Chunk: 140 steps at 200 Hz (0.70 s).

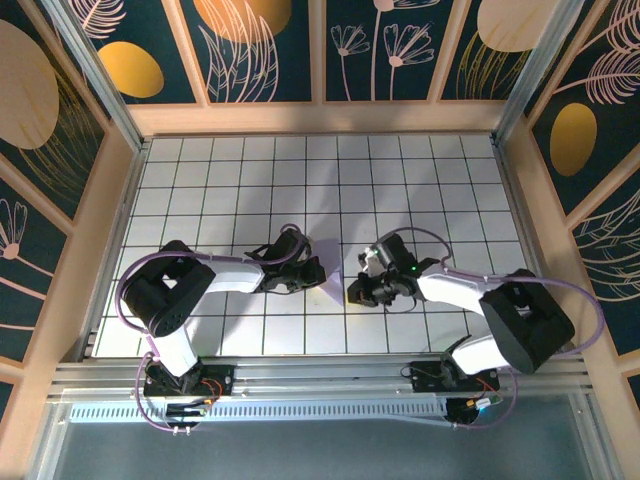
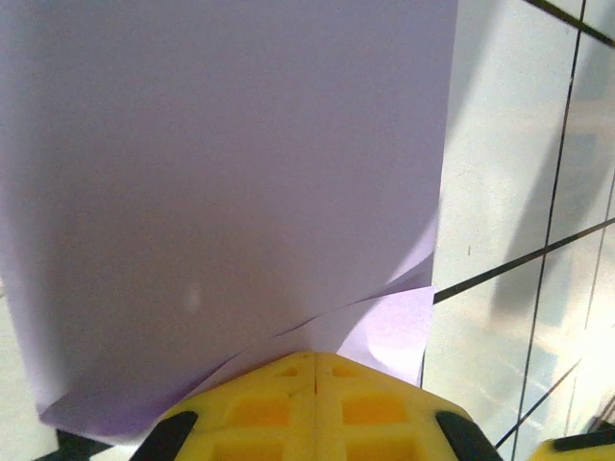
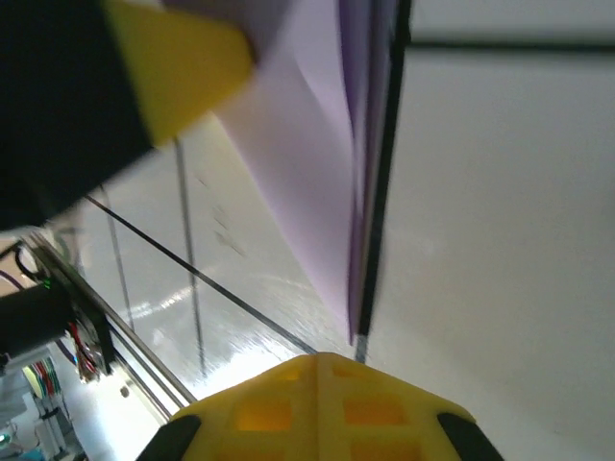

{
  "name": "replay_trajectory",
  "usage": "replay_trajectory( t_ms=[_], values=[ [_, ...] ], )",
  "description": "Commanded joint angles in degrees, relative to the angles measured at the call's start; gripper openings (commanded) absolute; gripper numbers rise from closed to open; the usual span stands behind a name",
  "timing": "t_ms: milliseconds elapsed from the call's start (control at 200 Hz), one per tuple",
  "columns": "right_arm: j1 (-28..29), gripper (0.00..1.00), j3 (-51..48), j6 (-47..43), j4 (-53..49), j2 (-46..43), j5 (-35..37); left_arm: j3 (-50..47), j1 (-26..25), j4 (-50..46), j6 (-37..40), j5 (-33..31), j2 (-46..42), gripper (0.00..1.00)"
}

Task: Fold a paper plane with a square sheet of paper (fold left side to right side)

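1. The square sheet of paper [image 2: 221, 192] sits mid-surface between the two arms. It's partly folded: one layer is tilted up off the white gridded surface [image 1: 400, 180] and a second layer shows under it at the near corner.
2. The left hand [image 2: 315, 357] is closed, pads together, with its tip right at the sheet's near edge. Can't tell whether a layer is nipped between the pads or just resting against them.
3. The right hand [image 3: 317, 357] is also closed and holds nothing. Its tip is low over the surface, just beside the sheet's corner and edge and apparently not touching.
4. My read: this is mid-fold, with the crease not yet pressed flat.
5. Risks from here:
   - The raised layer could spring back if the left hand lets go before anything pins it, because thin paper won't hold a soft fold.
   - Any sideways push from the right tip could slide the whole sheet on the smooth surface, leaving the edges misaligned and the crease skewed.
   - Dragging a closed tip along the edge could crumple or tear the corner.
   - The hands are close together, so a collision is possible if both move inward.
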Motion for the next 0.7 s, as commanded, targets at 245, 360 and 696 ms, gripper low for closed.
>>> replay_trajectory(
  t_ms=[245,360,696],
  values=[
    [-3.1,0.42,2.8,-10.37,8.54,1.34,5.67,2.8,2.35,1.49,-2.45,-0.82,-5.28,0.31],
    [-3.06,0.47,3.17,-12.45,13.13,4.23,4.39,1.15,5.46,-0.01,-1.47,-2.34,-8.6,0.37],
    [-1.44,0.42,5.98,-14.22,19.17,12.95,1.2,-5.29,9.05,-0.27,-1.98,-5.52,-13.91,0.47]
  ],
)
